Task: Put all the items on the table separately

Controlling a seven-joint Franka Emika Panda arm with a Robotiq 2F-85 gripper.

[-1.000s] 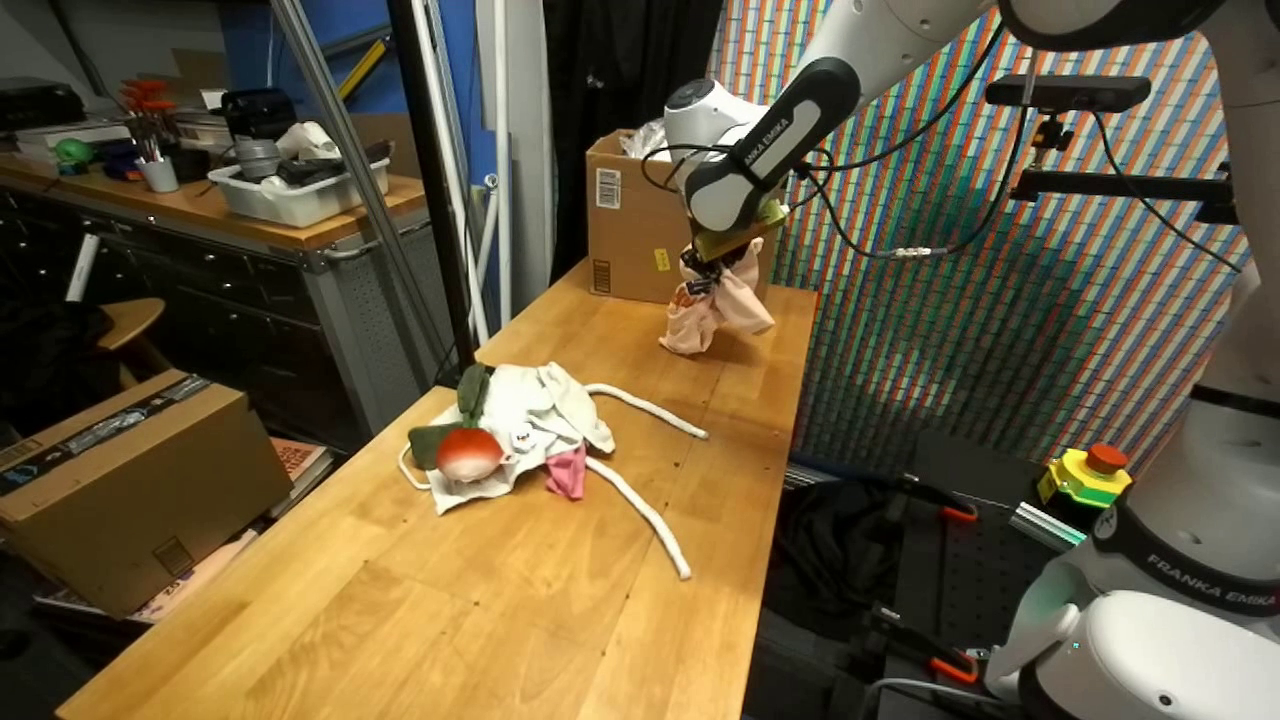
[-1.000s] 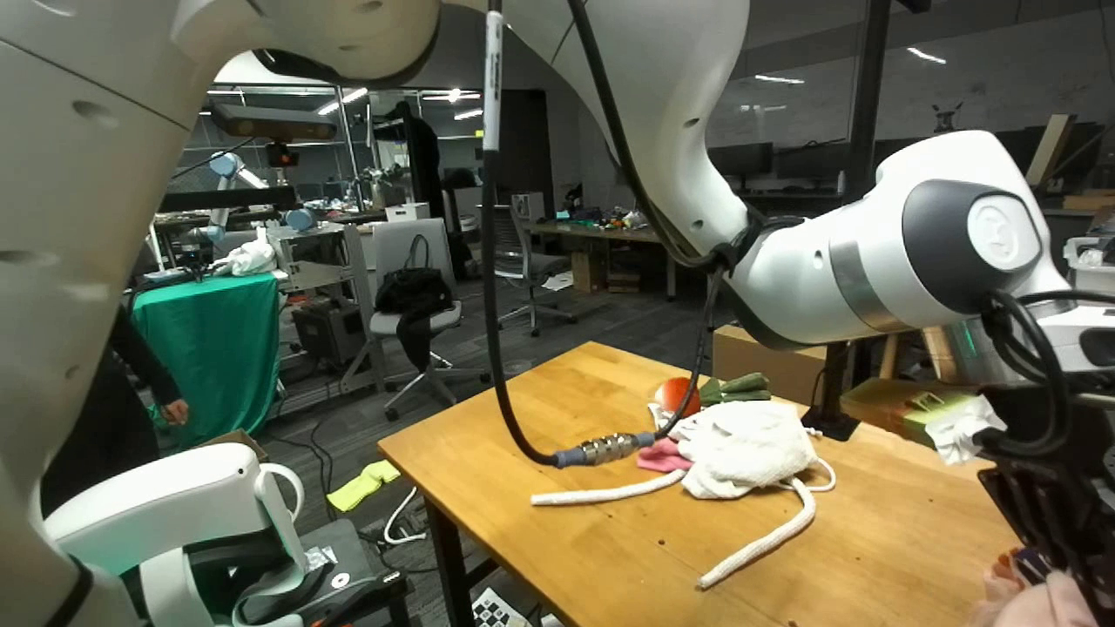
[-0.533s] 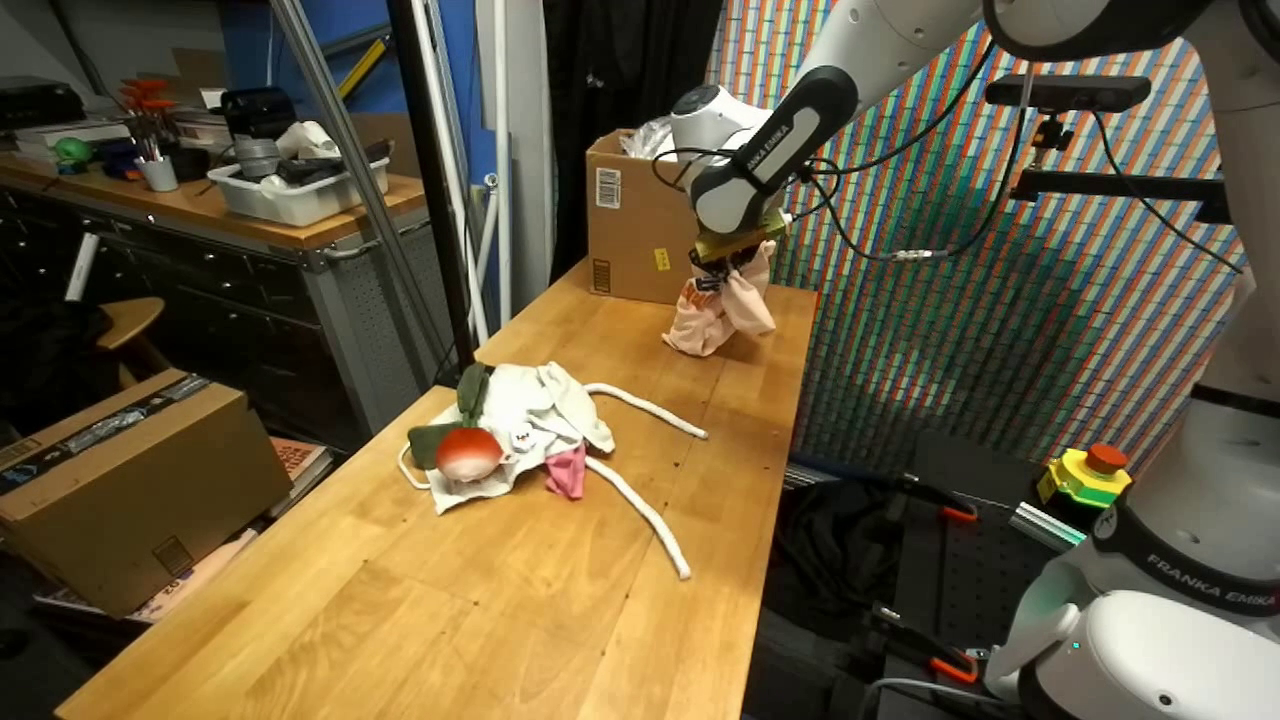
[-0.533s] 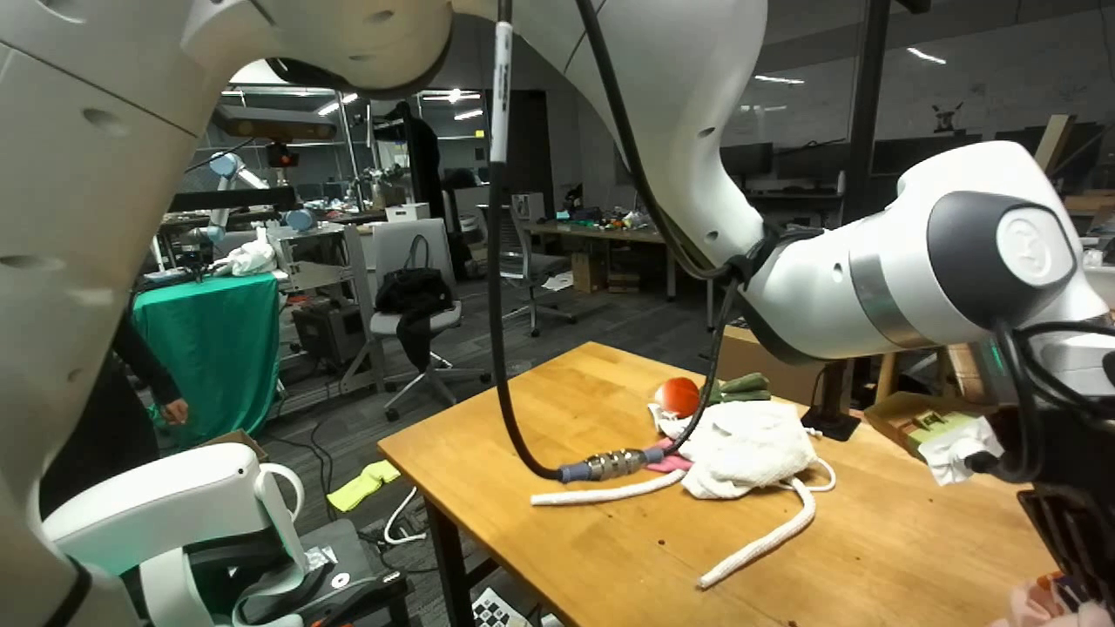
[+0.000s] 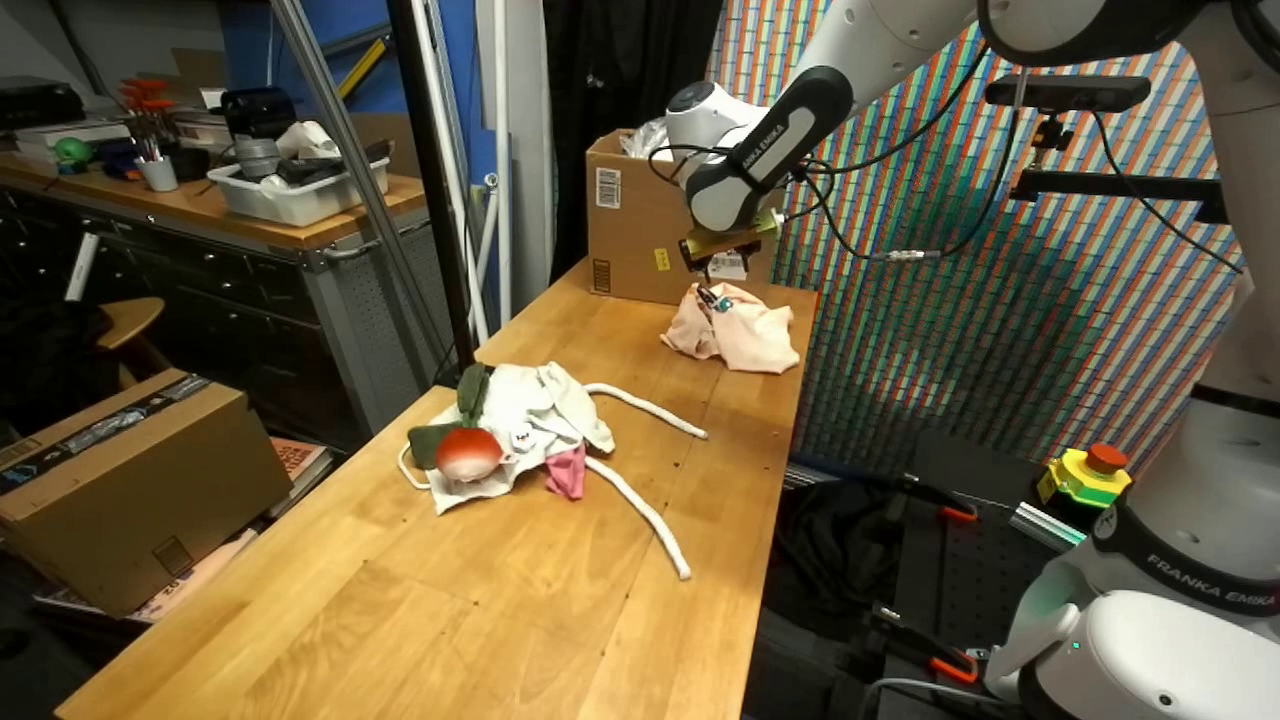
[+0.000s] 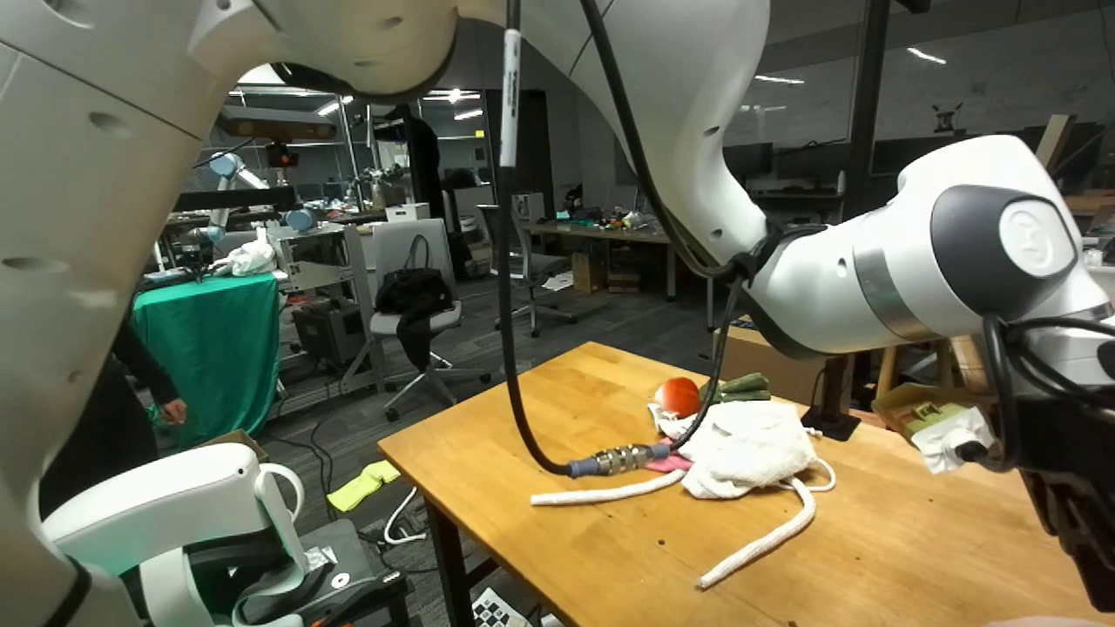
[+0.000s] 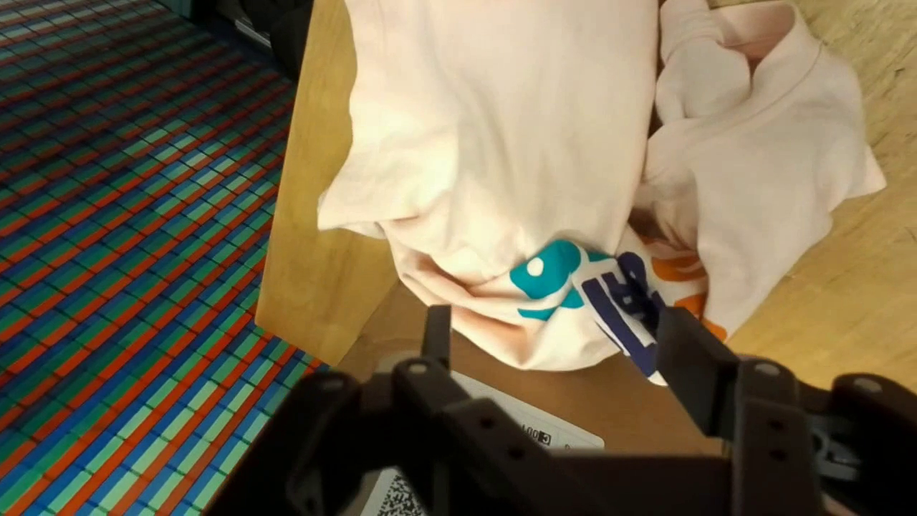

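My gripper (image 7: 555, 344) stands open above a pale pink cloth (image 7: 537, 129) with teal, navy and orange print. That cloth lies crumpled on the table (image 5: 450, 600) at its far end. In the wrist view the right fingertip overlaps the cloth's printed edge; whether they touch, I cannot tell. A pile sits mid-table: white cloth (image 5: 540, 400), red-orange ball (image 5: 468, 455), dark green cloth (image 5: 473, 392), a brighter pink cloth (image 5: 566, 473) and a tiny white piece (image 5: 522, 438). Thick white ropes (image 5: 645, 515) reach out of it, and a thin white cord (image 5: 406, 468) loops at its edge.
Right behind the gripper stands a brown cardboard box (image 5: 640, 240) with a white label. Metal posts (image 5: 435, 180) rise along the table's far side. A cable (image 6: 501, 348) hangs from the arm. Another carton (image 5: 140, 490) sits low beside the table.
The jaws were shut on the pale pink cloth, which hung from them. Now they are apart, and the cloth has dropped and spread on the table. The pile has not moved.
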